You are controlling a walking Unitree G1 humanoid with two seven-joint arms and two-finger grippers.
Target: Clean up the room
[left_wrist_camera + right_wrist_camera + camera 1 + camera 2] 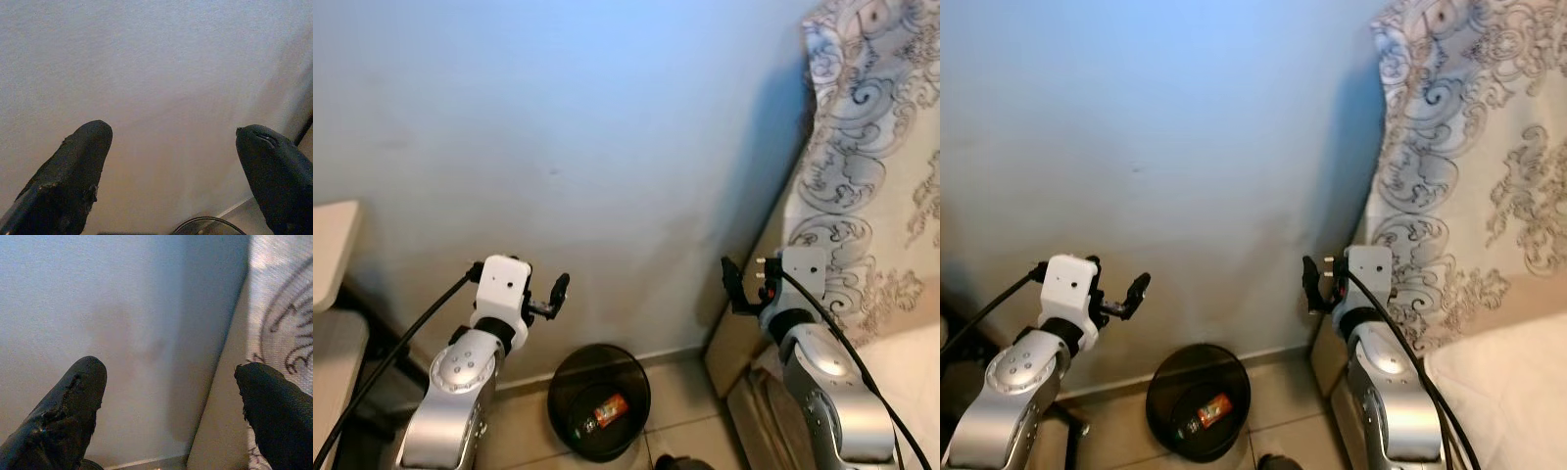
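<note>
Left pincer (558,290) and right pincer (732,284) hang empty with fingers spread apart, raised toward the wall (607,147) above a black bin (599,401) on the floor. A small wrapper (608,408) lies inside the bin, suggesting one piece of litter is already dropped.

- Two silver arms rise from the bottom edge of the head camera frame, one at lower left, one at lower right, both bent at the elbow and raised with forearms pointing up and forward.
- The left end effector (555,294) sits at lower left centre, its white wrist block above a rounded silver joint; a black cable trails down from it.
- The right end effector (736,284) sits at lower right centre, level with the left.
- In each wrist view, the two black fingers (73,181) (68,411) stand wide apart, holding nothing.
</note>
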